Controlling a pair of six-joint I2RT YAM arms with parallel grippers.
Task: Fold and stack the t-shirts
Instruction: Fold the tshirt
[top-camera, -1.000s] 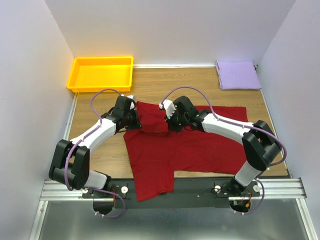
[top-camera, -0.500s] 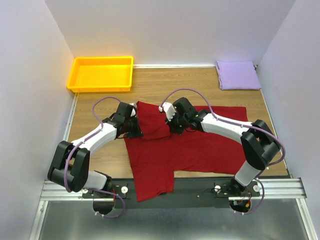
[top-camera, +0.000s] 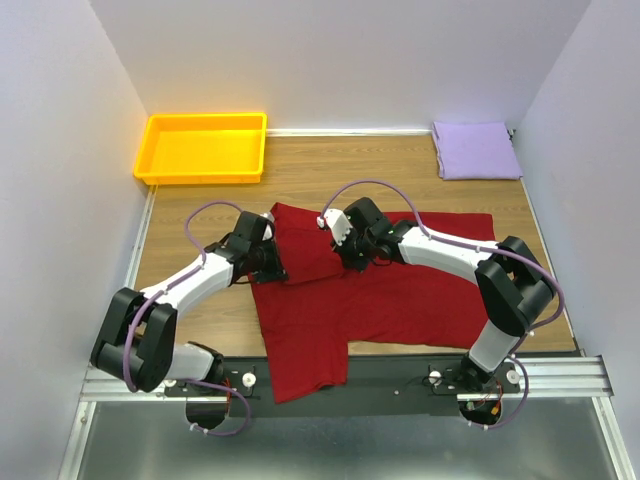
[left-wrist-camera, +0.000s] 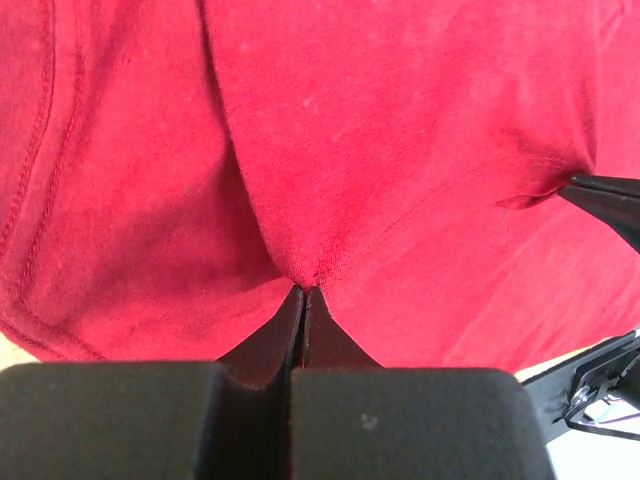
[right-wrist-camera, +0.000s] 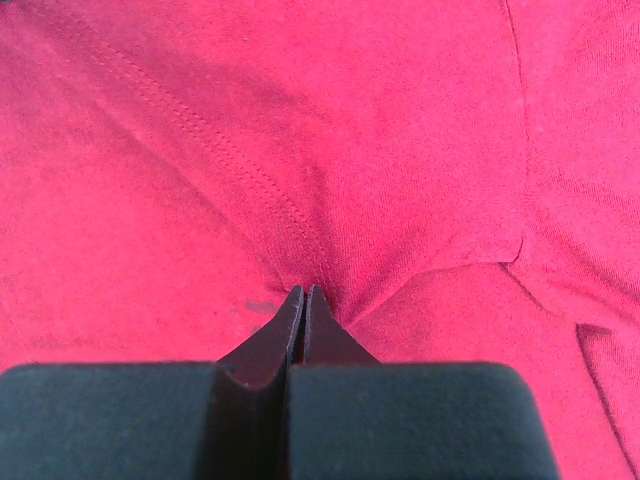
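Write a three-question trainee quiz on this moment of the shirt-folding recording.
1. True or false: the left gripper and the right gripper are both shut on the deep red fabric t-shirt.
2. Fill in: the rigid yellow-orange plastic tray sits at the far ___ corner of the wooden table.
3. Where is the folded pale lavender fabric t-shirt? A: in the tray. B: at the table's far right corner. C: on top of the red t-shirt.
Key: 1 true; 2 left; 3 B.

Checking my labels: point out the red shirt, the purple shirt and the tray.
red shirt (top-camera: 400, 300): top view, flat middle.
purple shirt (top-camera: 476, 150): top view, centre of folded top.
tray (top-camera: 200, 178): top view, near wall.
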